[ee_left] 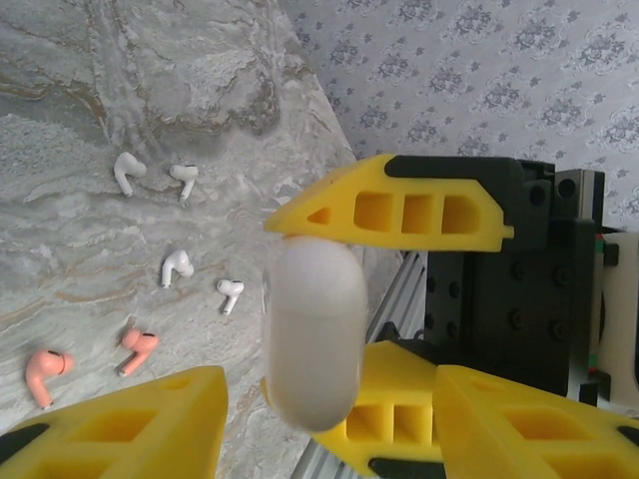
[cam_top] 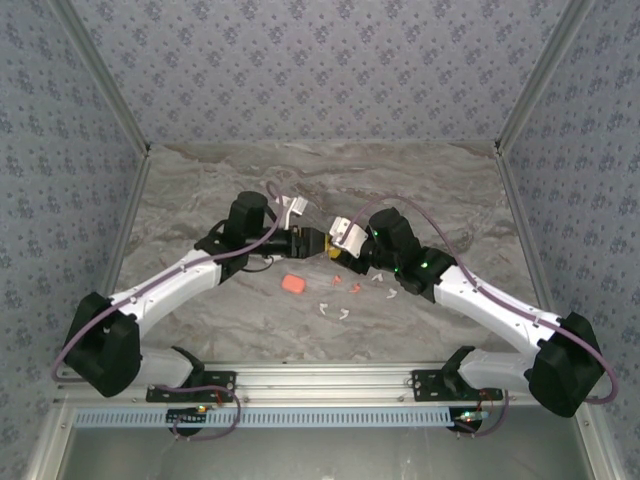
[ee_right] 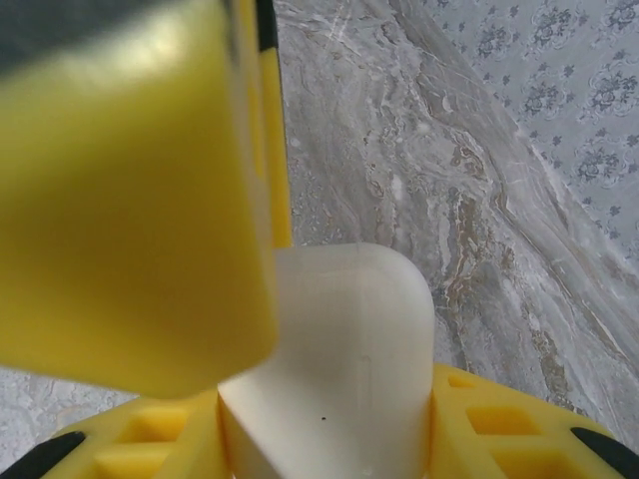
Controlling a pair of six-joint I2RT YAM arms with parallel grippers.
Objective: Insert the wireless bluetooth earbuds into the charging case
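Right gripper (ee_right: 329, 409) clamps the white case (ee_left: 315, 334), which looks closed; left gripper (ee_left: 329, 399) hangs open around it. Earbuds (ee_left: 178, 267) lie loose on the table (ee_left: 80, 60), so none look inserted yet.

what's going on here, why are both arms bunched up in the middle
The right hand is clamped on a white charging case, holding it above the table. The left hand is open and faces the case, one finger to either side of it. The case looks shut. Four white earbuds and two pink earbuds lie loose on the marble table.
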